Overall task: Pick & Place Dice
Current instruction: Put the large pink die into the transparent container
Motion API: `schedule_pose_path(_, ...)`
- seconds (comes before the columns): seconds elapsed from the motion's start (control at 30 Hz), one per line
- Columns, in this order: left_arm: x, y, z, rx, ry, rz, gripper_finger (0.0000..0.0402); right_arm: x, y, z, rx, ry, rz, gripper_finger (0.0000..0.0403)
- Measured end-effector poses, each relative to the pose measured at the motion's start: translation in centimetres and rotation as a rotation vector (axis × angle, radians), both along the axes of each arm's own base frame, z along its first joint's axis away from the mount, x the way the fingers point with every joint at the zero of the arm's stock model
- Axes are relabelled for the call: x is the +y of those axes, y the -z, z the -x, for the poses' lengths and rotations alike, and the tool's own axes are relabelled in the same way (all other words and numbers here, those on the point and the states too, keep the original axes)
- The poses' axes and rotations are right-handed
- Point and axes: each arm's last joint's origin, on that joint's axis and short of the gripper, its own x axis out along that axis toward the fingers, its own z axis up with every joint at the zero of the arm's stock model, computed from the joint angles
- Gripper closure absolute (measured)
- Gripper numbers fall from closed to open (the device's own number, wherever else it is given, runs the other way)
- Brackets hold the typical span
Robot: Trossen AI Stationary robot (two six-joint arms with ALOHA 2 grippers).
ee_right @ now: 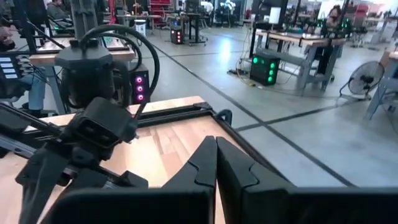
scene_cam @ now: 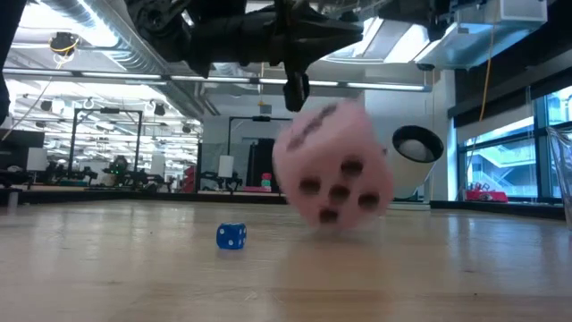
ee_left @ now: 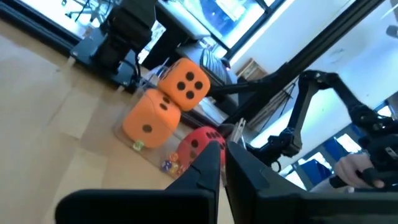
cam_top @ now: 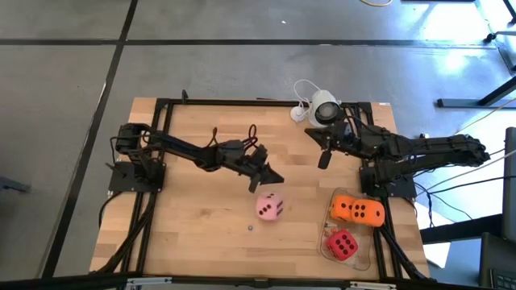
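The pale pink die (cam_top: 270,207) is tumbling at the table near its middle. In the low view the pink die (scene_cam: 332,174) looks tilted and blurred. Two orange dice (cam_top: 357,211) and the red die (cam_top: 342,244) lie in a clear tray (cam_top: 367,256) at the table's right near corner. They also show in the left wrist view: the orange dice (ee_left: 168,102) and, partly behind a finger, the red die (ee_left: 194,144). My left gripper (cam_top: 274,178) (ee_left: 222,155) hangs shut just above and beyond the pink die, apart from it. My right gripper (cam_top: 323,159) (ee_right: 216,152) waits shut near the far right.
A white round camera (cam_top: 325,109) with its cable stands at the table's far edge, close to my right arm. A tiny blue die (scene_cam: 231,235) lies on the wood to the left of the pink one. Black frame rails (cam_top: 242,102) run along the table's edges.
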Motion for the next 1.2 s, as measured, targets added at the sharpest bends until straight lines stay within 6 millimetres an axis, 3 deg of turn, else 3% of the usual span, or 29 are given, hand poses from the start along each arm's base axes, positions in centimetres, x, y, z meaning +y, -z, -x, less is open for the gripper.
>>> schedule_pose_path(0.3, -0.2, 0.9, 0.0, 0.079, 0.012, -0.061, 0.0382, 0.0, 0.5, 0.1, 0.035, 0.002, -0.037, 0.0400)
schedule_pose_path(0.53, -0.4, 0.9, 0.2, 0.033, 0.185, -0.147, 0.0374, 0.0, 0.5, 0.1, 0.029, 0.006, -0.060, 0.0389)
schedule_pose_path(0.93, -0.6, 0.9, 0.4, 0.002, 0.285, -0.198, 0.0266, 0.0, 1.1, 0.2, 0.076, 0.016, -0.101, 0.0372)
schedule_pose_path(1.2, -0.8, 0.9, 0.5, -0.043, 0.369, -0.267, 0.0230, 0.0, 1.6, 0.3, 0.111, 0.025, -0.129, 0.0371)
